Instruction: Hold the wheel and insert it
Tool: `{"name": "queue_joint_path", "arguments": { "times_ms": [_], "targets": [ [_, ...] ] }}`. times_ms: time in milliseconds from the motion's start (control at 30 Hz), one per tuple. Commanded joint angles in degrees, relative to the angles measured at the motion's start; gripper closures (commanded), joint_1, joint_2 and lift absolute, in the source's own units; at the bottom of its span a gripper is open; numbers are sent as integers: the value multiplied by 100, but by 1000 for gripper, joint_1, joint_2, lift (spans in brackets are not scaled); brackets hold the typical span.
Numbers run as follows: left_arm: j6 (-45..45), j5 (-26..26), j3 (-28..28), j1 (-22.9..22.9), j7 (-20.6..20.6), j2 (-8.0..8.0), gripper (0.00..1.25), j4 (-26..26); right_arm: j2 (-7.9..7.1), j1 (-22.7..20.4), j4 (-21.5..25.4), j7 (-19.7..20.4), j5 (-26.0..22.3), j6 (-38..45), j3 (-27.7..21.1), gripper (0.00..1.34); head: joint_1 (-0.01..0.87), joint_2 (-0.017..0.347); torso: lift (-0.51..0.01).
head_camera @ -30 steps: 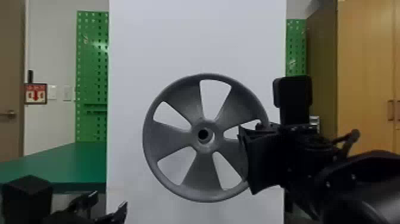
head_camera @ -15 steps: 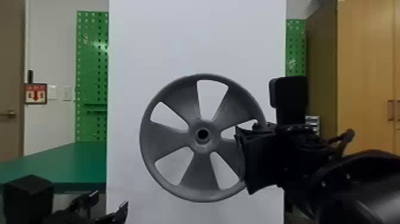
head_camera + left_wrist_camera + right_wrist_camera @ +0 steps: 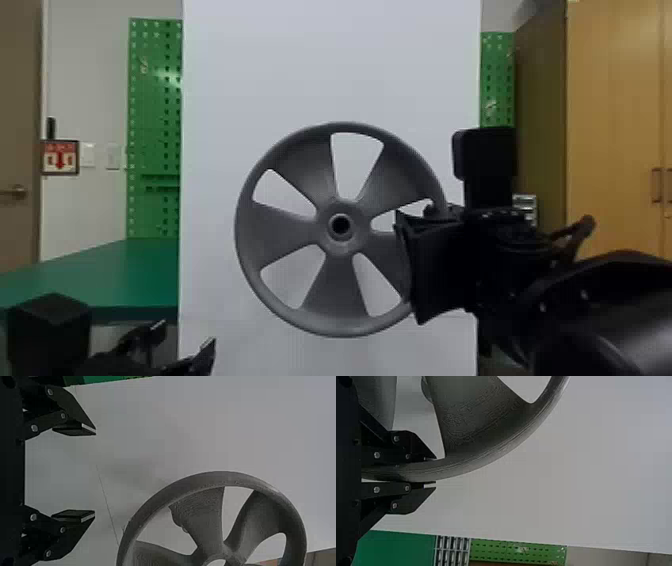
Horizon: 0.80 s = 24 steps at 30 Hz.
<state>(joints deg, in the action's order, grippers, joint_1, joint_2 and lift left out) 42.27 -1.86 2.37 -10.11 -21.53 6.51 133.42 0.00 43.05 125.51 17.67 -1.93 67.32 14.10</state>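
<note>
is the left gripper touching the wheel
Apart: the left wrist view shows white panel between the open fingers of the left gripper and the wheel.

Open room is recorded between the fingers of the left end effector (image 3: 185,334). Passage toward the right end effector (image 3: 412,270) is obstructed by the wheel (image 3: 332,300) gripped there; forward reach is limited by the white panel (image 3: 330,60) behind.

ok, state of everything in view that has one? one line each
wheel: upright, off the table, gripped at the rim, broad face to head camera
right end effector: closed on the wheel's rim
left end effector: open, nothing between its fingers
white panel: standing upright behind the wheel
cabinet doors: look shut
</note>
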Motion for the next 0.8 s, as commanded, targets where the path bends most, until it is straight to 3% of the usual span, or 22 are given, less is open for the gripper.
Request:
{"name": "queue_joint_path", "arguments": {
  "times_ms": [0,767],
  "targets": [
    [0,1,0,0,-1,8,509,0,5,-25,-9,0,0,-8,-4,1167,0,0,-499],
    [0,1,-9,-9,-1,8,509,0,5,-43,-26,0,0,-69,-13,1167,0,0,-499]
  ]
}}
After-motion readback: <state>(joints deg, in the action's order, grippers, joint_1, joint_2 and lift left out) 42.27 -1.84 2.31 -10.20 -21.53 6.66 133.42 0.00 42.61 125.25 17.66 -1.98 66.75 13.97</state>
